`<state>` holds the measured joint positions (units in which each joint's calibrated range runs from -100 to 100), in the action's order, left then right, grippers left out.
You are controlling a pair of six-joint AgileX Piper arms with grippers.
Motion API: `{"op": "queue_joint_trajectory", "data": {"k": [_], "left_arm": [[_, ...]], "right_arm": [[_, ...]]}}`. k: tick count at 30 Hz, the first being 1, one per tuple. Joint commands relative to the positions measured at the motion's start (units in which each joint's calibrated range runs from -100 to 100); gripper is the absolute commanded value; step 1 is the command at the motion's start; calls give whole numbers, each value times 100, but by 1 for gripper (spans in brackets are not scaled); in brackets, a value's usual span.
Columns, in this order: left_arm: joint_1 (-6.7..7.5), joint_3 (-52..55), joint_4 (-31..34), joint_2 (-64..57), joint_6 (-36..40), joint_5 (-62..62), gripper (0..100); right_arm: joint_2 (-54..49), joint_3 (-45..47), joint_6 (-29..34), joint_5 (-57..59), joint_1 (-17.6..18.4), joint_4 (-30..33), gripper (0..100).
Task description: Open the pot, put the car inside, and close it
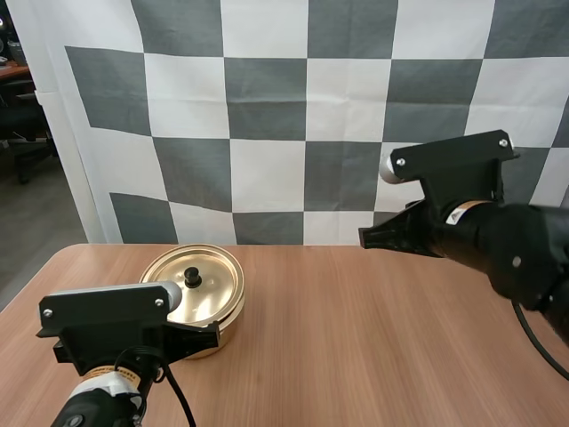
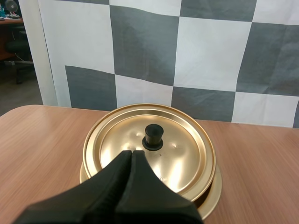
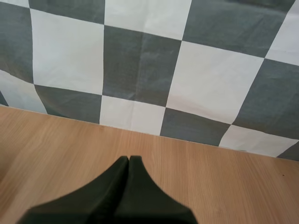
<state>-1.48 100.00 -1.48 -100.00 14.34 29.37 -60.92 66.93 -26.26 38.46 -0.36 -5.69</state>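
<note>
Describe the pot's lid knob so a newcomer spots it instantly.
On the wooden table, find the round gold pot at the left, lid on. A small black knob stands at the lid's middle, the only dark part on shiny gold.

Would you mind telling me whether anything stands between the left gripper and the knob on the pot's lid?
Nothing visible does. The left gripper, shut, hangs in front of the pot, well short of its lid's black knob, with only air and bare lid between them.
</note>
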Motion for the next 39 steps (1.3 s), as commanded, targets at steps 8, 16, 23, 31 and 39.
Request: {"op": "queue_joint_trajectory", "data": {"k": [8, 16, 23, 31, 39], "left_arm": [[5, 0, 2, 0, 0, 3, 0], [5, 0, 2, 0, 0, 3, 0], [5, 0, 2, 0, 0, 3, 0], [5, 0, 2, 0, 0, 3, 0], [5, 0, 2, 0, 0, 3, 0]], "right_arm": [[-1265, 799, 10, -1466, 227, -229, 0], [-1845, 904, -23, -1006, 227, -202, 0], [-2114, 1478, -23, -1005, -22, -82, 0], [-2386, 2320, -23, -1274, -81, -104, 0], [-3708, 3121, -23, -1517, -47, -133, 0]]}}
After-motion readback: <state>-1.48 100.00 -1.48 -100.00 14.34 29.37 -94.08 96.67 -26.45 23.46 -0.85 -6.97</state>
